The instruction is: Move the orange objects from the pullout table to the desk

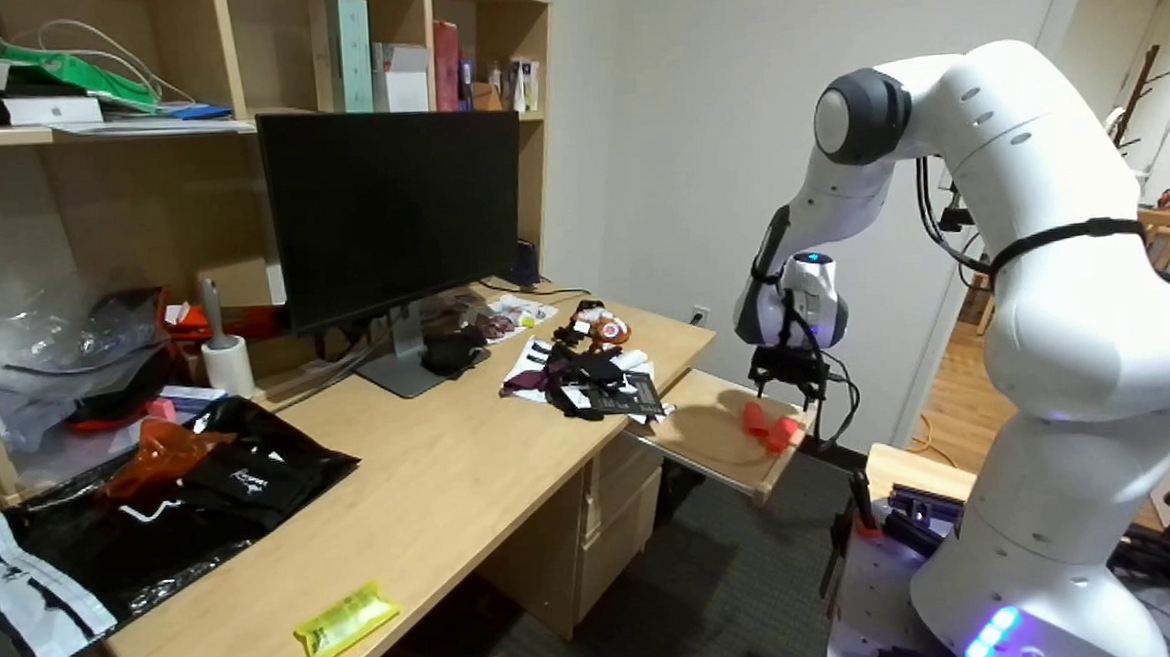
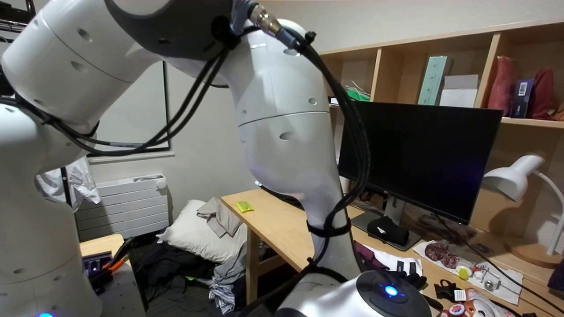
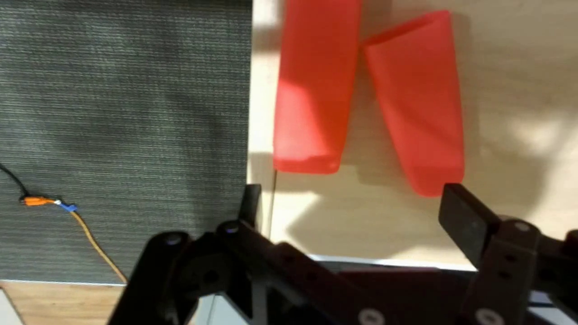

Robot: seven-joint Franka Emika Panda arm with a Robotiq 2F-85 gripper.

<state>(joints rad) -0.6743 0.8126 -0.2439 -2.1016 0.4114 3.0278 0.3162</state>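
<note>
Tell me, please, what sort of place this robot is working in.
Probably a bedroom or home study: a long light-wood desk bears a large flat black monitor, and in an exterior view a plump white fabric pillow lies beside rumpled dark cloth.

1. An exterior view looks down along the desk [image 1: 433, 477], the arm [image 1: 1075, 323] filling the right of the frame.
2. An exterior view sits very near the arm (it crowds left and middle), the monitor [image 2: 418, 158] at right, the desk's far end just left of centre.
3. The wrist view looks steeply down, from near, on the orange pieces [image 3: 316, 90] at upper centre.
4. Both exterior views share desk, monitor and shelves [image 1: 275, 54], from roughly opposite ends; the wrist view and an exterior view share the pullout table [image 1: 700, 418].
</note>
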